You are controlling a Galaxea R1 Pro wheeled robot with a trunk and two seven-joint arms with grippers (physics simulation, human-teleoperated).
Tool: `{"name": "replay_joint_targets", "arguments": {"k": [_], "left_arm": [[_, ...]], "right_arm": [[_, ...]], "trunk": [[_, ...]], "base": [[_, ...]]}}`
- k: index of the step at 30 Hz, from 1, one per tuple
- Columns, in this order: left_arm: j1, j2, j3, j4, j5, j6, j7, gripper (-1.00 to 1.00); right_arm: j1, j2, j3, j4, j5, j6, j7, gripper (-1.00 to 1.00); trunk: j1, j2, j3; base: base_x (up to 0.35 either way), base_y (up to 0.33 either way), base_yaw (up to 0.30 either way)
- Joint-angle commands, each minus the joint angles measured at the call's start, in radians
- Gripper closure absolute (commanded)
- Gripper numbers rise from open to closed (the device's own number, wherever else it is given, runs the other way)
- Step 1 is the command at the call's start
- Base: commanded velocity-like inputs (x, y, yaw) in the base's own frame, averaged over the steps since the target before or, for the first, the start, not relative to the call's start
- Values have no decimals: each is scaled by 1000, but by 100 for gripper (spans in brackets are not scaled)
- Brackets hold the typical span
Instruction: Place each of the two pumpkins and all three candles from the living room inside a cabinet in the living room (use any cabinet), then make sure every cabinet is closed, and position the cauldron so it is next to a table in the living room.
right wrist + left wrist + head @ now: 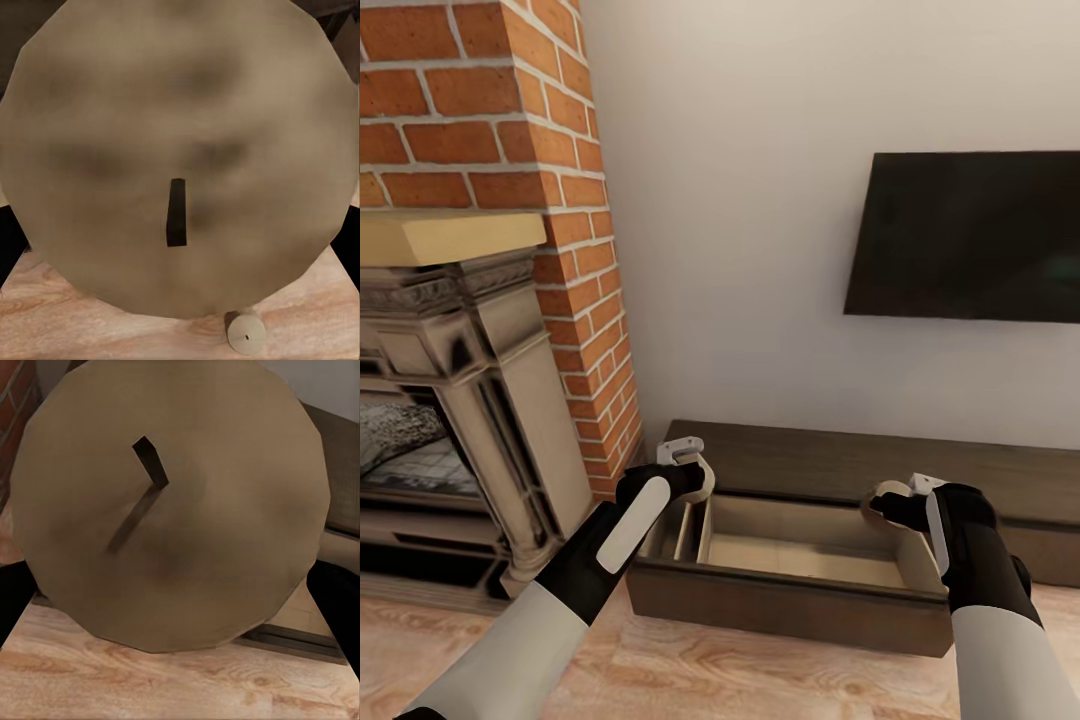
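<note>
I'm holding a candle [172,502] in each gripper over the open drawer [800,555] of the cabinet [880,465], ready to drop them in. Each is a tan disc-faced cylinder with a short dark wick. The left gripper [685,470] and right gripper [905,497] are each clamped on one. A third candle [245,332] lies on the floor [710,670].

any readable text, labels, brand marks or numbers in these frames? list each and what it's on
None. No legible text, label, brand or number in any view.
TV: blank dark screen, no logo visible.
Cabinet and its open drawer: plain wood, no markings.
Brick fireplace: none.
Candles held by the left gripper and right gripper: plain tan tops with dark wicks, no print.
</note>
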Motion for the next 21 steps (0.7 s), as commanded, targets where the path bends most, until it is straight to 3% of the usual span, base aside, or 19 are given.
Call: {"name": "replay_joint_targets", "arguments": {"k": [1, 21], "left_arm": [[0, 0, 1, 0, 0, 0, -1, 100], [0, -13, -1, 83, 0, -10, -7, 100]], "right_arm": [[0, 0, 0, 0, 0, 0, 0, 100], [0, 1, 2, 24, 0, -9, 1, 100]], "trunk": [[0, 0, 0], [0, 0, 0]], "base": [[310, 1, 0], [332, 0, 0]]}}
